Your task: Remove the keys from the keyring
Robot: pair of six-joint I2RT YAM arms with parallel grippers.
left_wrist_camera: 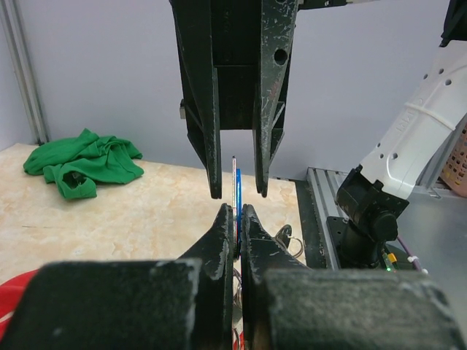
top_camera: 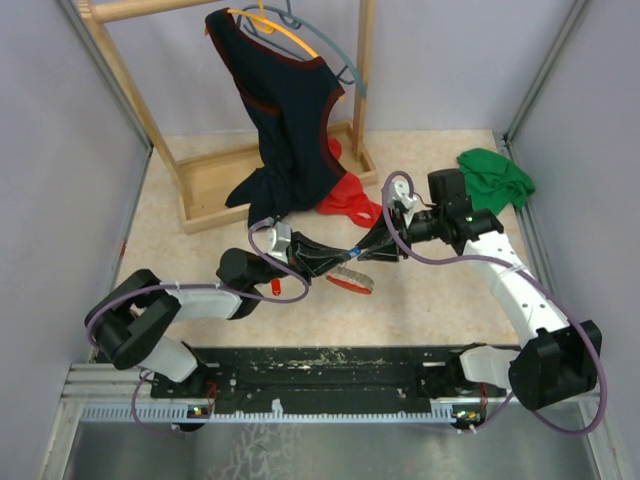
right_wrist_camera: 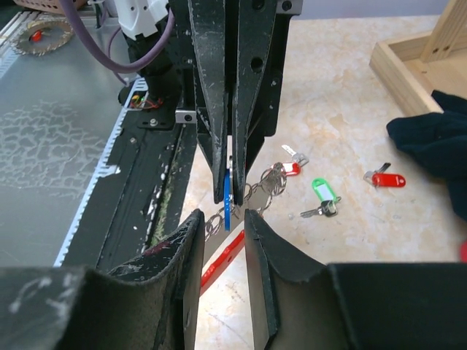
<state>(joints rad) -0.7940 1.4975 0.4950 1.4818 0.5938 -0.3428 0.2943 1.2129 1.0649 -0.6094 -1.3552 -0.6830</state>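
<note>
Fingers (right_wrist_camera: 186,248) of the right gripper (right_wrist_camera: 222,215) filled the bottom of the right wrist frame, spread apart on either side of the blue key (right_wrist_camera: 228,211). From the top of the frame the left gripper (right_wrist_camera: 232,193) reached down, clamped on that blue key. The keyring (right_wrist_camera: 222,264) showed just below, its chain running toward a red key (right_wrist_camera: 291,168). Right of centre, a green key (right_wrist_camera: 322,191) and a second red key (right_wrist_camera: 384,179) lay loose on the table (right_wrist_camera: 343,109).

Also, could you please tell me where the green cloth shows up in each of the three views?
Top external: green cloth at the far right, upper half.
Left wrist: left of centre, mid-height.
Right wrist: not in view.
Shared landmark: the blue key, mid-frame in both wrist views.
</note>
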